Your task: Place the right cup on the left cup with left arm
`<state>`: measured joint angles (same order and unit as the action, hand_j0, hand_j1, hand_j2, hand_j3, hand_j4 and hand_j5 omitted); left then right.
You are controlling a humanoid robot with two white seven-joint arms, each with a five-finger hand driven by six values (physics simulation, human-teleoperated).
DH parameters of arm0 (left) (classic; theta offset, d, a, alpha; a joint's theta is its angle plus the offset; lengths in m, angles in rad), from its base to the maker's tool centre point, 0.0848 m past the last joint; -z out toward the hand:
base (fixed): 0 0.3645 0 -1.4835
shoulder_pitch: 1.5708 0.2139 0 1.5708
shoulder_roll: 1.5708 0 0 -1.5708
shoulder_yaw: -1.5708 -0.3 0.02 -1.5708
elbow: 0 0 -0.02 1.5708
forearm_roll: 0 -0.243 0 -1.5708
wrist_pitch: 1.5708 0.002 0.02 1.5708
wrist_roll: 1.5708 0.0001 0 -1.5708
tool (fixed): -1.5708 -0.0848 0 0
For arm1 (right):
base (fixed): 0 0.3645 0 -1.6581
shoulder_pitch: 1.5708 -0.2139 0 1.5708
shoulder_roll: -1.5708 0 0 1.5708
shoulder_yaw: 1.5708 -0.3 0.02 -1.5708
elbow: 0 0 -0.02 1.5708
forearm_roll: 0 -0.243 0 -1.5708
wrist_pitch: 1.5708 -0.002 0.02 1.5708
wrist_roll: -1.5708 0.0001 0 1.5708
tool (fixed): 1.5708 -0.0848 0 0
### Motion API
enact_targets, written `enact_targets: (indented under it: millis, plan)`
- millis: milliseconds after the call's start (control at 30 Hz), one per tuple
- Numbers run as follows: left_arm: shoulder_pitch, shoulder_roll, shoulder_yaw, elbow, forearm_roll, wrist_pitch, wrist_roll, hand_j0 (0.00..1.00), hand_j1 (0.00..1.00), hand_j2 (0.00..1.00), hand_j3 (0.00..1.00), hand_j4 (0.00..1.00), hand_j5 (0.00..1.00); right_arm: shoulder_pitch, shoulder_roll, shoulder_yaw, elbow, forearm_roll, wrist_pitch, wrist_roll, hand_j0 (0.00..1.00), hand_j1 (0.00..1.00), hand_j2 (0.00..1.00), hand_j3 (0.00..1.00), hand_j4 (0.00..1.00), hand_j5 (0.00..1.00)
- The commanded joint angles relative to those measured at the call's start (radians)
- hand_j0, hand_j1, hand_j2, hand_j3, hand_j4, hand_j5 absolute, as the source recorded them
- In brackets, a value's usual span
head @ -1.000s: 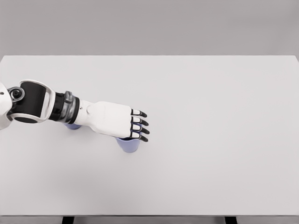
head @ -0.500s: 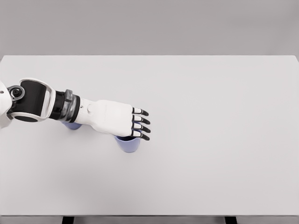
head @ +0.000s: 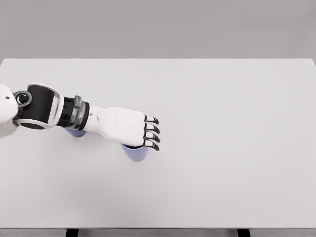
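Head view, taken from above the white desk (head: 222, 148). The left hand (head: 129, 129) is shown reaching in from the left edge, palm turned down, with its arm lying roughly level and pointing to the right and slightly toward the near side. Its dark-tipped fingers (head: 152, 133) are seen extended and only slightly bent; nothing is enclosed by them in this view, so the hand is judged to be released rather than grasping. The thumb is hidden beneath the palm, and contact with the cup rim cannot be confirmed or excluded.

The right cup (head: 135, 152), a pale violet tumbler standing upright on the desk, is located directly under the near edge of the palm, just behind the fingertips; only its near wall and part of its rim are visible. The left cup (head: 75, 132), of the same colour, is largely covered by the wrist, and only a small arc of it is seen below the forearm. The two cups are set apart along a line running from far left to near right, close to the long axis of the forearm itself.

The coming move is judged to depend on this relation: the cup to be carried lies immediately below the hand, while its destination lies back along the arm, toward the left. The right arm is not seen.
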<state>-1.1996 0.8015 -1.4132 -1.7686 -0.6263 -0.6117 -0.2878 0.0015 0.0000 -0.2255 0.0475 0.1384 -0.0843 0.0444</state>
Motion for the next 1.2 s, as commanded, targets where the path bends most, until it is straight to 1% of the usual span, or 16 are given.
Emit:
enact_targets:
  millis: [0, 67, 167, 267, 500, 700, 767, 900, 1133, 1167]
  plan:
    - [0.000, -0.001, -0.001, 0.000, 0.010, 0.001, 0.001, 0.77, 0.77, 0.77, 0.77, 0.77, 0.77, 0.002, 0.000, 0.000, 0.000, 0.001, 0.000, 0.000, 1.00, 1.00, 1.00, 1.00, 1.00, 1.00]
    - [0.000, 0.001, -0.003, 0.000, 0.010, 0.001, 0.001, 0.74, 0.74, 0.74, 0.74, 0.74, 0.74, 0.000, 0.000, 0.000, 0.000, 0.001, 0.000, 0.000, 1.00, 1.00, 1.00, 1.00, 1.00, 1.00]
    - [0.000, 0.004, -0.001, 0.000, 0.008, 0.001, 0.001, 0.72, 0.72, 0.72, 0.72, 0.72, 0.72, 0.000, 0.000, 0.000, 0.000, 0.000, 0.000, 0.000, 1.00, 1.00, 1.00, 1.00, 1.00, 1.00]
    - [-0.002, 0.004, -0.001, 0.000, 0.008, 0.001, 0.001, 0.67, 0.67, 0.67, 0.67, 0.67, 0.67, 0.002, 0.000, 0.000, 0.000, 0.000, 0.000, 0.000, 1.00, 1.00, 1.00, 1.00, 1.00, 1.00]
    - [-0.005, 0.013, -0.001, 0.000, 0.008, 0.001, 0.001, 0.66, 0.66, 0.66, 0.66, 0.66, 0.66, 0.000, 0.000, 0.000, 0.000, 0.000, 0.000, 0.000, 1.00, 1.00, 1.00, 1.00, 1.00, 1.00]
    - [-0.021, 0.015, 0.002, 0.000, 0.008, 0.001, 0.001, 0.66, 0.66, 0.66, 0.66, 0.66, 0.66, 0.002, 0.000, 0.000, 0.000, 0.001, 0.000, 0.000, 1.00, 1.00, 1.00, 1.00, 1.00, 1.00]
    - [-0.023, 0.027, 0.005, 0.000, 0.008, 0.001, 0.001, 0.66, 0.66, 0.66, 0.66, 0.66, 0.66, 0.000, 0.000, 0.000, 0.000, 0.001, 0.000, 0.000, 1.00, 1.00, 1.00, 1.00, 1.00, 1.00]
    - [-0.051, 0.045, 0.007, 0.000, 0.011, 0.001, 0.001, 0.65, 0.65, 0.65, 0.65, 0.65, 0.65, 0.000, 0.000, 0.000, 0.000, 0.001, 0.000, 0.000, 1.00, 1.00, 1.00, 1.00, 1.00, 1.00]
    - [-0.072, 0.070, 0.008, 0.000, 0.016, 0.001, 0.003, 0.65, 0.65, 0.65, 0.65, 0.65, 0.65, 0.000, 0.000, 0.000, 0.000, 0.000, 0.000, 0.000, 1.00, 1.00, 1.00, 1.00, 1.00, 1.00]
    - [-0.083, 0.071, 0.008, 0.000, 0.016, 0.001, 0.003, 0.65, 0.65, 0.65, 0.65, 0.65, 0.65, 0.000, 0.000, 0.000, 0.000, 0.000, 0.000, 0.000, 1.00, 1.00, 1.00, 1.00, 1.00, 1.00]
